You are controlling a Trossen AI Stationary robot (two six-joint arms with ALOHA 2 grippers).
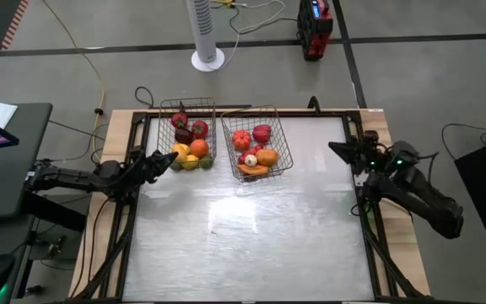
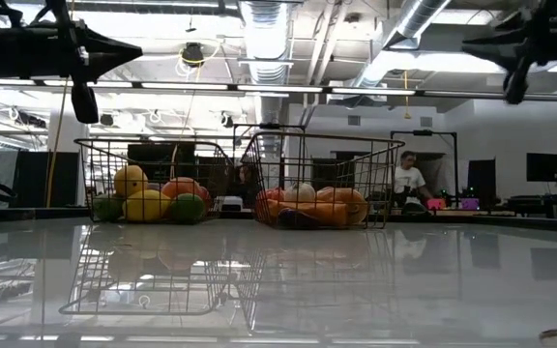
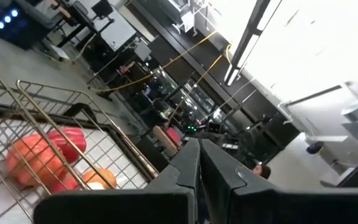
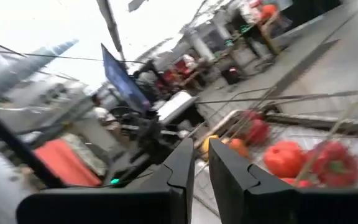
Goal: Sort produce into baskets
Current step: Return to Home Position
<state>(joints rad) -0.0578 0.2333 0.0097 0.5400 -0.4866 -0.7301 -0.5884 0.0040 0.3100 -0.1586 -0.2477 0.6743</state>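
Left end effector (image 1: 173, 158) pressed together, empty, just beside left basket (image 1: 191, 108); right end effector (image 1: 334, 149) slightly open, closing, empty, well apart from right basket (image 1: 260, 114); both silver mesh baskets hold mixed produce (image 1: 191, 149)

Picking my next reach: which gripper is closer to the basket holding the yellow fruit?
Left. The left gripper sits right at that basket, by its near corner. The right gripper is across the table, beyond the other basket.

Bright overhead lamps, glare on glossy table (image 1: 251, 228); wrist views blurred, windows blown out
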